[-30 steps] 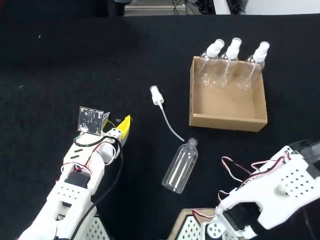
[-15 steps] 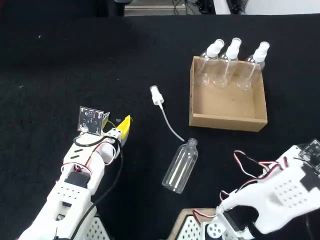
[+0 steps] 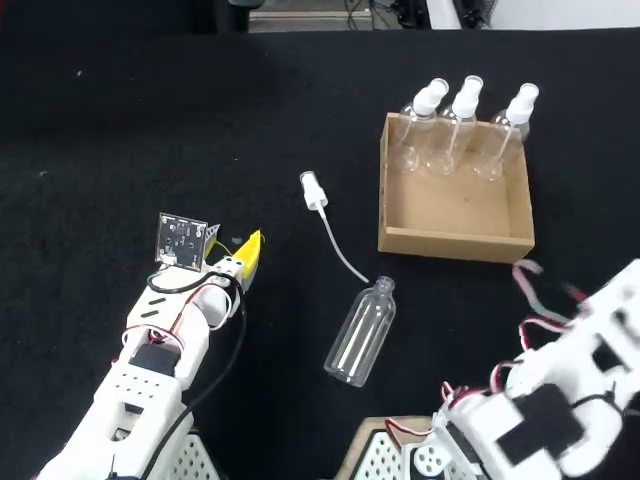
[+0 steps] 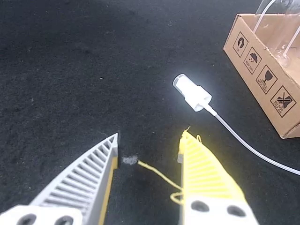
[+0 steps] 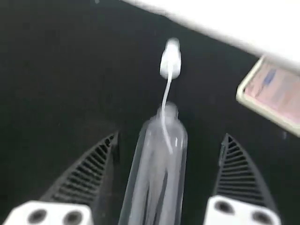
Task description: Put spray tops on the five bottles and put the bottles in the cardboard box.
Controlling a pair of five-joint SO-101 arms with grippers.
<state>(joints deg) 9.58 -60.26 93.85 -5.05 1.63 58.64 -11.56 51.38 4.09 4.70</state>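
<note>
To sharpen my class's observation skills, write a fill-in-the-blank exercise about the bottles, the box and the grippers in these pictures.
The cardboard box holds ___ bottles with spray tops.
The uncapped bottle lies on its ___.
The left gripper and the right gripper are both ___.
Missing words: three; side; open.

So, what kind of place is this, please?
Probably a robotics lab or test bench: a white left arm and right arm with bare wires sit at a black-covered table, with a cardboard box of spray bottles.
</note>
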